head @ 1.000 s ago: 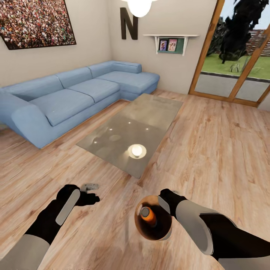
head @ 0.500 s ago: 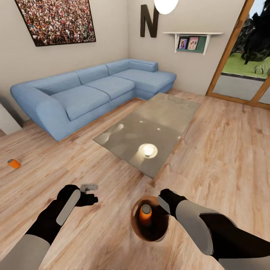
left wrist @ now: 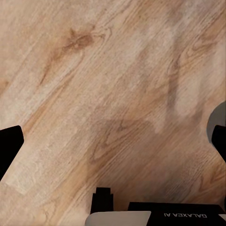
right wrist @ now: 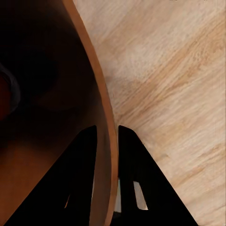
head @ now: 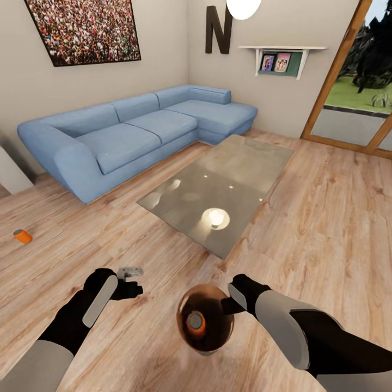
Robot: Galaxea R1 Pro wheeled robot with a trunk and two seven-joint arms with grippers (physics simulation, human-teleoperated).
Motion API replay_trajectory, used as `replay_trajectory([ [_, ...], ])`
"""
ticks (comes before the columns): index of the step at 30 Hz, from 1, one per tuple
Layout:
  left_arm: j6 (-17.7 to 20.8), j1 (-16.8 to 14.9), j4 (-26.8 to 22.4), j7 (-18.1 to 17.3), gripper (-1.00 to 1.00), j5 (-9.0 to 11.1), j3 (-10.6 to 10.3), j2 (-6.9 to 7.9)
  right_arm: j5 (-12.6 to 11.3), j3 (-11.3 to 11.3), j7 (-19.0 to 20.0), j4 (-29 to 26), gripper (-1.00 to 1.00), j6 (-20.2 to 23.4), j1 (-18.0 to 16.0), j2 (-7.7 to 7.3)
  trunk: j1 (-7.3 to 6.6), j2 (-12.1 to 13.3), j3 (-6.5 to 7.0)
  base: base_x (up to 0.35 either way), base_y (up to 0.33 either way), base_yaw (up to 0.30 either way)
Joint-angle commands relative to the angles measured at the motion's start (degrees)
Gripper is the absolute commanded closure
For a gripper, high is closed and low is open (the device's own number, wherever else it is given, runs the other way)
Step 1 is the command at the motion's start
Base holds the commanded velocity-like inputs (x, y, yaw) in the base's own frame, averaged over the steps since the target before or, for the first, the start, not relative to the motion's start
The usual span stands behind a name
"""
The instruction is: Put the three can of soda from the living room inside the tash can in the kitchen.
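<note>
Soda can [head: 195, 322] number one lies inside the brown bin [head: 213, 305], only its grey top and a rim of orange showing in the head view; in the right wrist view it is a dim reddish curve at the edge of the dark inside [right wrist: 37, 94], hard to make out. The right gripper [right wrist: 107, 136] is clamped on the bin's rim [right wrist: 106, 117], one black finger inside the wall and one outside, and holds the bin above the wood floor [head: 326, 218]. The left gripper [head: 129, 277] hangs over bare floor with its fingers [left wrist: 9, 146] set wide apart and nothing between them — both are cut off by the edges of the wrist view. A second soda can [head: 23, 236] stands upright on the floor, well apart from both arms, near the end of the blue sofa [head: 125, 136]. Against half a second ago the bin has tilted, its mouth now turned more toward the camera and the can inside seen end-on rather than upright; the room has barely shifted. Between the arms and the sofa stands the glass coffee table [head: 218, 185], reflecting the ceiling lamp [head: 243, 6]; a glass door [head: 359, 81] to the garden is cut off at the right.
</note>
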Motion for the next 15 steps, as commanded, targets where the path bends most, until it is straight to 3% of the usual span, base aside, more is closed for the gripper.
replay_trajectory([
  [1, 0.0, 0.0, 0.0, 0.0, -1.0, -0.01, 0.0, -0.01, 0.14, 0.78, 0.44, 0.05, 1.0, 0.04, 0.0, 0.0, 0.0, 0.0, 0.0, 0.0, 0.0, 0.0],
  [15, 0.0, 0.0, 0.0, 0.09, -1.0, -0.02, -0.04, -0.1, 0.14, 0.77, 0.97, 0.08, 1.0, 0.04, 0.0, 0.0, 0.0, 0.0, 0.04, 0.0, 0.0, 0.0],
])
